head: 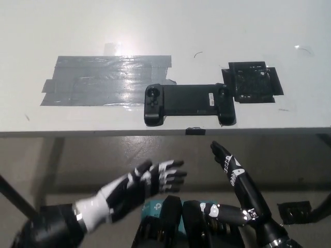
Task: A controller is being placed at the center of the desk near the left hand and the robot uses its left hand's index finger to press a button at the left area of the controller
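A black controller (187, 103) lies flat near the front edge of the white desk (155, 31), long side running left to right, with a thumbstick at its left end. My left hand (142, 185) is below the desk edge at the lower left, open with fingers spread, well apart from the controller. Low at the right rests my black right hand (232, 170), fingers held straight, open and holding nothing.
A wide patch of grey tape (103, 80) covers the desk just left of the controller. A black square patch (254, 81) sits right of it. Small black tape marks (295, 211) lie on the floor below.
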